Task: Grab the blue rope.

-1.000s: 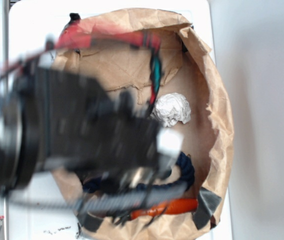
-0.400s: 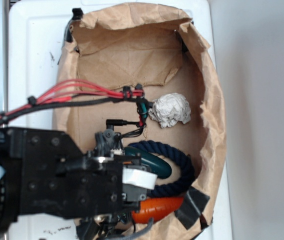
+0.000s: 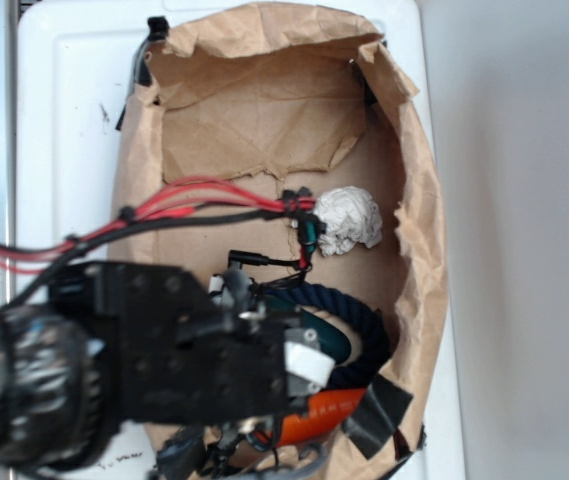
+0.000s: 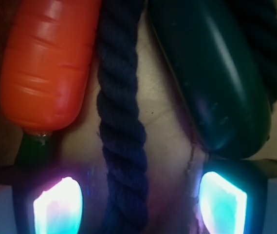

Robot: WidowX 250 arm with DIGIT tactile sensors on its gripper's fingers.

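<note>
- Gripper: your black two-fingered tool hangs low over the floor of the crumpled brown paper bag, spread wide and holding nothing; the wrist view shows its glowing fingertips on either side of the strand.
- Target: the thick, dark navy twisted-strand rope runs lengthwise between the fingertips, roughly centred. In the exterior view the rope curves round the lower right of the bag floor, its near part hidden under the arm.
- Left neighbour: the smooth orange plastic carrot lies just beside the rope, its green stub close to the left fingertip.
- Right neighbour: the smooth dark green oval object lies just beside the rope on the other side, its rounded end close to the right fingertip.
- Risk, catching a neighbour: if you drift sideways while closing, a finger would likely pinch the carrot or the green object along with the rope, or push it aside.
- Risk, weak hold: the rope is soft and round; closing too high would likely skim its crown and let it roll out.
- Risk, wiring: the red and black cable bundle trails across the bag and could snag on its torn paper edges.
- Room: the bag wall rises close on the right and lower sides; the open floor lies toward the crumpled white paper ball and the far end. Straight up looks like the freest exit.
</note>
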